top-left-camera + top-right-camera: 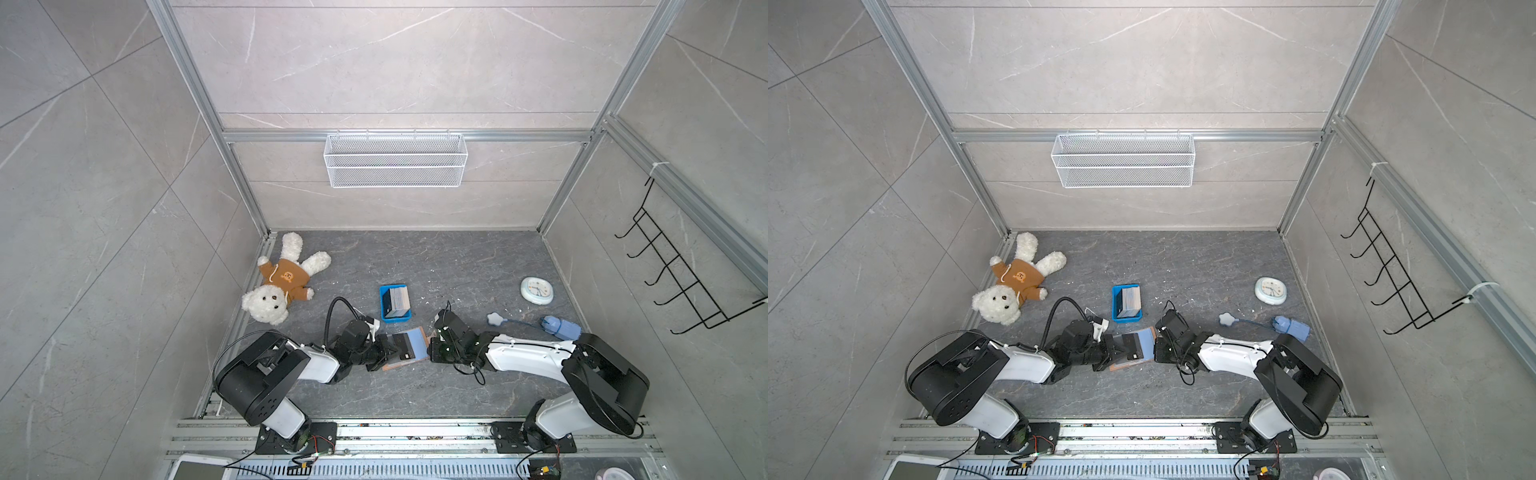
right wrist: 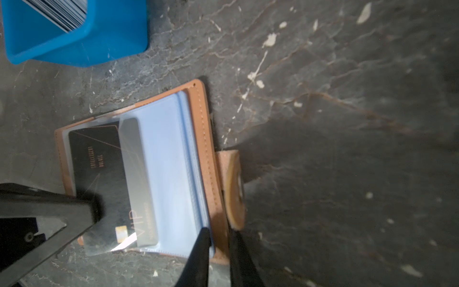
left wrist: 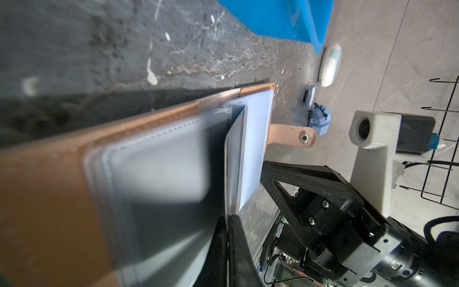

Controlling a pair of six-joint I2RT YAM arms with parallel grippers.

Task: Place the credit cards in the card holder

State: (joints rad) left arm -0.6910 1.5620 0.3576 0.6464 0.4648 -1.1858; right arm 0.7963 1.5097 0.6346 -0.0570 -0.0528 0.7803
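1 black card point(image 2: 99, 174), pinched by the left gripper point(image 3: 227, 223), looks about halfway into a sleeve point(image 2: 169, 161) of the open holder point(image 1: 417, 345) on the table point(image 1: 457, 270), the right gripper point(image 2: 219, 233) clamping its edge, while the stack point(image 1: 400, 300) waits in the tray point(image 1: 384, 309).

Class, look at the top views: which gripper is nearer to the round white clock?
Right. The right gripper grips the card holder at its edge facing the clock; the left gripper, shut on a credit card, is at the holder's far side.
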